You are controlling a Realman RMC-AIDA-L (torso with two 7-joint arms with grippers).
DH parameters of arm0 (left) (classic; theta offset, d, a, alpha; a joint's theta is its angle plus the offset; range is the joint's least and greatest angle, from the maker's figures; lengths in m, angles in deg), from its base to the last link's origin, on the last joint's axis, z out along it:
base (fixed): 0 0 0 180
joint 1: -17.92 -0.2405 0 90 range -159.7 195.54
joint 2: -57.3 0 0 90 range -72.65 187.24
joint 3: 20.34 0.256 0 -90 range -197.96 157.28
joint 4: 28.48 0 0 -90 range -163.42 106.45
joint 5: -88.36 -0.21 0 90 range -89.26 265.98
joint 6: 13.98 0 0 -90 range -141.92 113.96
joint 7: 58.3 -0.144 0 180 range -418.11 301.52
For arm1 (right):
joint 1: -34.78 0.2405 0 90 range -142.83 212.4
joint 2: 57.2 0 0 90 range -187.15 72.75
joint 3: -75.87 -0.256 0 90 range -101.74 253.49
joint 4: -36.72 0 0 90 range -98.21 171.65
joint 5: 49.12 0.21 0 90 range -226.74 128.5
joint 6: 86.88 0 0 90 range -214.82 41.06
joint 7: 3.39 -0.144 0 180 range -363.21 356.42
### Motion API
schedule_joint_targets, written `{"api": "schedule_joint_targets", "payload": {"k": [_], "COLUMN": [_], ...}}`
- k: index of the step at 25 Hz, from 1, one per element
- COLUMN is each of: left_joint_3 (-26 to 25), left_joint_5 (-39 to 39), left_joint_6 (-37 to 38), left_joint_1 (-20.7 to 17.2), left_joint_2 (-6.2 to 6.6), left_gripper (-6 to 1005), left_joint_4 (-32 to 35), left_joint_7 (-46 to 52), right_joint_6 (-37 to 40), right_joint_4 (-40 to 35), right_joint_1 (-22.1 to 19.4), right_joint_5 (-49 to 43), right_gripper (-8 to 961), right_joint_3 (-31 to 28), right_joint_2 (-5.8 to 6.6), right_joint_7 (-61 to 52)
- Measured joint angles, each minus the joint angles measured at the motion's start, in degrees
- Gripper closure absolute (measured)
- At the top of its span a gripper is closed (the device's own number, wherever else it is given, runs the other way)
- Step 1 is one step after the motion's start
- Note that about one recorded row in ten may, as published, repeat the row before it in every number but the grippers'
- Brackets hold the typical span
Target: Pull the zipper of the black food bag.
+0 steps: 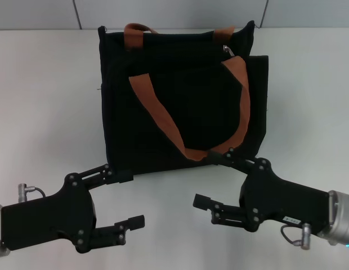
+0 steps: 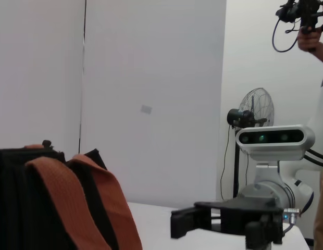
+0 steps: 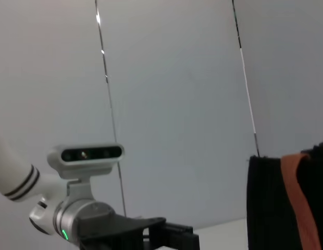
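The black food bag (image 1: 180, 101) stands upright, zipper pull (image 1: 227, 52) far right; left gripper (image 1: 125, 201) and right gripper (image 1: 211, 181) hover near, both spread, ready to reach.

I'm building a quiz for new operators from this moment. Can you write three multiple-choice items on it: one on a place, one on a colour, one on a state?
1. Where does the black food bag stand?
A. Between the grippers and the far wall
B. Under the left gripper
C. Off the table

2. What colour are the bag's handles?
A. Blue
B. Orange-brown
C. White

3. What are the grippers doing?
A. Both clamp the zipper
B. One lifts the bag
C. Both are open, holding nothing

Answers: 1 A, the head view shows the bag on the white table beyond both grippers. 2 B, the straps are orange-brown against black fabric. 3 C, the left gripper and right gripper have spread fingers, nothing between.
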Motion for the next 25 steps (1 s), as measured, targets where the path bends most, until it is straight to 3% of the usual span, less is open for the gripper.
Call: {"api": "schedule_joint_targets", "payload": {"k": [5, 25], "left_joint_3": [0.0, -0.4], "left_joint_5": [0.0, 0.1], "left_joint_6": [-0.9, -1.5], "left_joint_1": [-0.1, 0.0], "left_joint_2": [0.00, 0.04], "left_gripper": [217, 217], "left_joint_4": [-0.3, -1.9], "left_joint_7": [-0.2, -0.2], "right_joint_6": [-4.9, -5.6], "right_joint_4": [3.0, 3.0], "right_joint_1": [-0.3, -0.5], "right_joint_5": [0.1, 0.2], "right_gripper": [131, 136], "right_joint_3": [0.0, -0.5], "right_joint_2": [0.00, -0.14], "right_joint_7": [0.0, 0.0]}}
